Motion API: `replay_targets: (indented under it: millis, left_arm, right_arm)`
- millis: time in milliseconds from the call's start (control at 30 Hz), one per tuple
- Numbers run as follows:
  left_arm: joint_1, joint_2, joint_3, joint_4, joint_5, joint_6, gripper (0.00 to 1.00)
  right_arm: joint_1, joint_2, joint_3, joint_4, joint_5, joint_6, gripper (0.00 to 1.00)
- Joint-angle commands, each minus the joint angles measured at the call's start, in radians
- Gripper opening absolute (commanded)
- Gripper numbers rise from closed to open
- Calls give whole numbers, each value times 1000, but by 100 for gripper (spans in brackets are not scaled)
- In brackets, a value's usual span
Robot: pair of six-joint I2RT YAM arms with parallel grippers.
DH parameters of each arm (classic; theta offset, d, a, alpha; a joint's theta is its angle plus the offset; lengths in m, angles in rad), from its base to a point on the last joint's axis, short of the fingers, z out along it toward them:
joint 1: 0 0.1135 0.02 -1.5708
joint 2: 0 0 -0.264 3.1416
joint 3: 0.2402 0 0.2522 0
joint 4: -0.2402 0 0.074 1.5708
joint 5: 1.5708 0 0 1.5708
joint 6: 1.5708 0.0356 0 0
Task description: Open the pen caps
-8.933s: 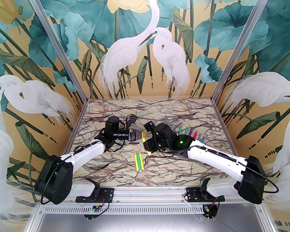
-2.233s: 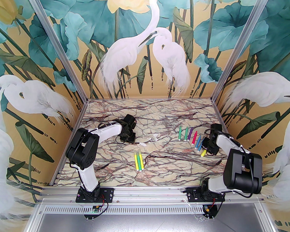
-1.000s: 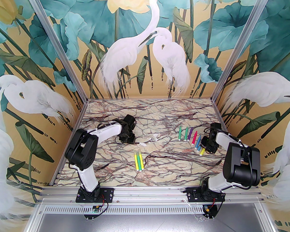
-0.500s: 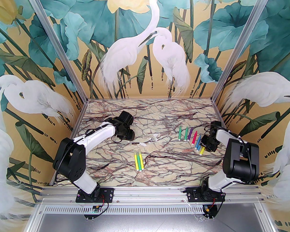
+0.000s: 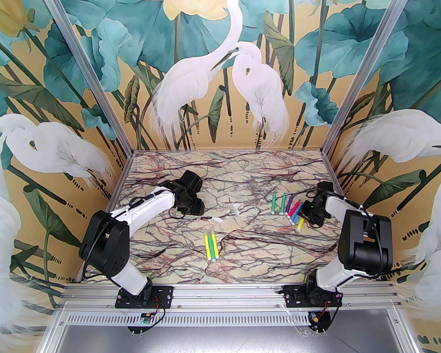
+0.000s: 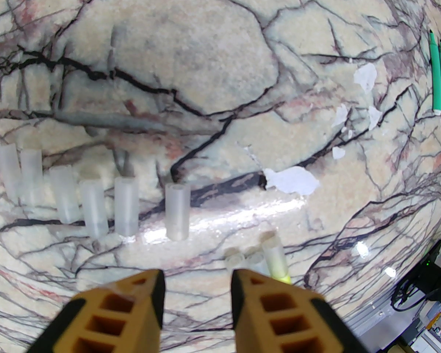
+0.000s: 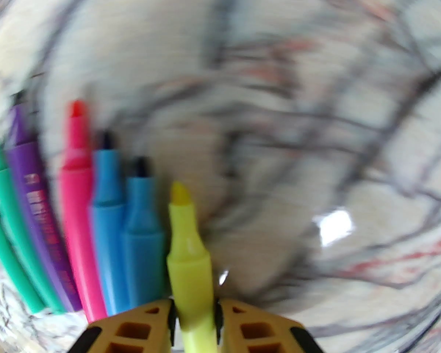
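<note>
Several clear pen caps (image 6: 177, 211) lie side by side on the marble just ahead of my left gripper (image 6: 197, 281), which is open with nothing between its orange fingers (image 6: 139, 300). In the top view the left gripper (image 5: 196, 209) hovers left of centre. My right gripper (image 7: 194, 307) is shut on an uncapped yellow pen (image 7: 189, 252), low over the table beside a row of uncapped green, purple, pink and blue pens (image 7: 110, 234). From above, the yellow pen (image 5: 300, 225) sits at the right end of that row (image 5: 283, 205). Three capped pens, two yellow and one green, lie near the middle.
White patches (image 6: 292, 180) mark the marble between the caps and the pen row. The enclosure's right wall (image 5: 347, 182) stands close behind the right arm. The capped ends of the three middle pens (image 6: 275, 257) lie just right of my left fingertips.
The right gripper has carried the yellow pen left and back, against the row, and the pink and blue pens have tilted. The left arm's elbow has dropped back and left; its gripper barely shifted.
</note>
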Motion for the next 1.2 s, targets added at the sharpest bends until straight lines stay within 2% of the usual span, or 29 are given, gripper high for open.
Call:
replay_targets:
  millis: [0,333,467,567,800,967,1167]
  left_arm:
    - [-3,-35,-20,-5,23,-15,37]
    - [-3,-65,-40,-3,24,-20,37]
    - [-3,-81,-45,10,33,-25,39]
    - [-4,-98,-55,33,37,-33,45]
    - [6,-170,-122,123,44,-58,65]
    - [67,-239,-196,184,90,-101,70]
    - [169,-366,-309,247,113,-147,72]
  right_arm:
    - [1,-15,5,28,-27,-14,28]
    - [13,-96,3,-45,38,-29,29]
    - [63,-179,12,-107,104,-30,32]
    - [129,-246,25,-155,132,-32,36]
    - [390,-339,66,-201,120,-27,40]
    - [602,-317,105,-187,113,-4,41]
    - [814,-188,202,-191,121,-7,41]
